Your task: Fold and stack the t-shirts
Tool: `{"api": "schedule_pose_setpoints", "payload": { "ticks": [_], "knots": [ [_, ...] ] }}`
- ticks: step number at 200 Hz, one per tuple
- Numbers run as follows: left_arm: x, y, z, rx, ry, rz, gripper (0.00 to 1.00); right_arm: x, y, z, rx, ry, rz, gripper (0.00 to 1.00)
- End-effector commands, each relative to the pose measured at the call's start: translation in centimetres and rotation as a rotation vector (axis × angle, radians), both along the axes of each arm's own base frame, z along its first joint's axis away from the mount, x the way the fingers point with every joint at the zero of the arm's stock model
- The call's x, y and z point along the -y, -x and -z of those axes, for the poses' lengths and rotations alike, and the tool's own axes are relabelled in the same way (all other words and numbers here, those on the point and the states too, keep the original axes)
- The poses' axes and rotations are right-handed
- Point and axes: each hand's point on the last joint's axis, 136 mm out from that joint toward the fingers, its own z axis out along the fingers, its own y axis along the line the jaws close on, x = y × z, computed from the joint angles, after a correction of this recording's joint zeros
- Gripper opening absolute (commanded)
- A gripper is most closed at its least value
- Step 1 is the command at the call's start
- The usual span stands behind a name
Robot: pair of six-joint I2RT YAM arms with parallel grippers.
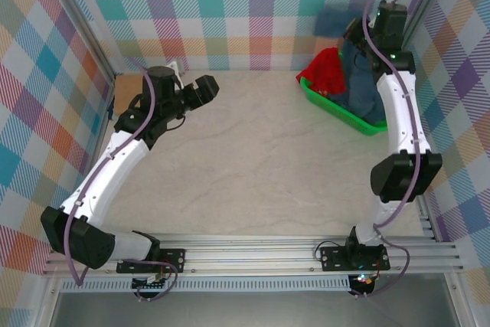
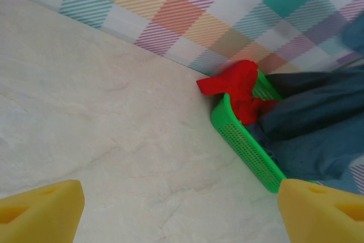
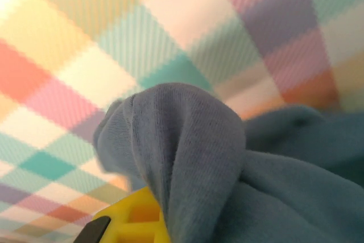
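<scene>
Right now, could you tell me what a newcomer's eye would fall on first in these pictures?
The bright red cloth t-shirt spilling over the rim of the green plastic mesh basket, far right corner. Then the slate-blue cloth t-shirt bunched in the shut right tool above that basket; the left tool hovers open at the left.

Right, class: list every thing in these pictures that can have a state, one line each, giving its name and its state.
Left end effector: open, empty, above the table.
Right end effector: shut on the blue t-shirt.
Blue t-shirt: unfolded, bunched, its top pulled up from the green basket.
Red t-shirt: crumpled, draped over the basket's rim.
Green basket: upright, holding shirts.
</scene>
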Motion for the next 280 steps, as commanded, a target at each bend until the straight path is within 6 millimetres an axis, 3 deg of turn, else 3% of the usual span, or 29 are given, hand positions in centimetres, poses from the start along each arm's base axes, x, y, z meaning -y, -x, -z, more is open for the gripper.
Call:
{"api": "schedule_pose_setpoints", "payload": {
  "ticks": [1, 17, 42, 70, 84, 94, 112, 127, 152, 169, 177, 194, 219, 236, 252, 265, 280],
  "knots": [
    [-1.1, -0.3, -1.4, 0.032, -0.01, -0.072, 0.89, -3.7, 3.6, -8.0, 0.217, 0.041, -0.129, 0.0],
    [-1.8, -0.2, -1.5, 0.033, -0.012, -0.11, 0.89, -6.3, 6.7, -11.7, 0.307, 0.025, -0.194, 0.0],
    [-2.8, 0.3, -2.1, 0.048, -0.025, -0.15, 0.89, -9.9, 11.0, -14.9, 0.377, -0.036, -0.301, 0.0],
    [-3.8, 1.0, -2.9, 0.064, -0.043, -0.184, 0.89, -14.8, 15.3, -17.4, 0.421, -0.068, -0.426, 0.0],
    [-4.5, 1.5, -2.7, 0.056, -0.058, -0.209, 0.89, -17.4, 15.9, -16.6, 0.369, -0.098, -0.479, 0.0],
    [-5.1, 1.9, -2.4, 0.043, -0.072, -0.229, 0.89, -19.6, 15.5, -14.6, 0.305, -0.123, -0.524, 0.0],
    [-6.1, 3.0, -1.5, 0.016, -0.076, -0.272, 0.89, -25.1, 14.7, -9.1, 0.179, -0.15, -0.621, 0.0],
    [-6.8, 4.0, -0.8, -0.005, -0.08, -0.29, 0.89, -30.1, 14.1, -3.0, 0.051, -0.18, -0.702, 0.0],
    [-8.1, 6.1, 0.8, -0.057, -0.083, -0.329, 0.88, -36.8, 12.8, 8.7, -0.216, -0.256, -0.799, 0.0],
    [-8.5, 7.5, 2.5, -0.105, -0.086, -0.333, 0.86, -40.5, 13.0, 15.6, -0.432, -0.256, -0.899, 0.31],
    [-8.5, 8.1, 3.3, -0.13, -0.087, -0.323, 0.85, -41.3, 13.1, 18.1, -0.523, -0.249, -0.923, 0.4],
    [-8.1, 9.4, 4.9, -0.179, -0.084, -0.278, 0.81, -41.1, 13.5, 20.3, -0.583, -0.211, -0.92, 0.47],
    [-6.6, 11.0, 7.3, -0.247, -0.053, -0.179, 0.75, -37.8, 13.7, 20.3, -0.524, -0.142, -0.829, 0.6],
    [-5.0, 12.0, 9.8, -0.317, -0.035, -0.082, 0.66, -34.0, 14.2, 21.5, -0.55, -0.097, -0.733, 0.57],
    [-4.0, 13.1, 13.0, -0.405, -0.028, -0.028, 0.61, -29.4, 15.5, 23.8, -0.586, -0.049, -0.619, 0.56],
    [-3.9, 13.7, 15.0, -0.445, -0.041, -0.029, 0.6, -25.8, 17.6, 26.9, -0.659, -0.042, -0.546, 0.55],
    [-3.5, 13.4, 16.1, -0.428, -0.032, -0.016, 0.6, -22.7, 20.6, 30.2, -0.767, -0.044, -0.508, 0.55]
  ]
}}
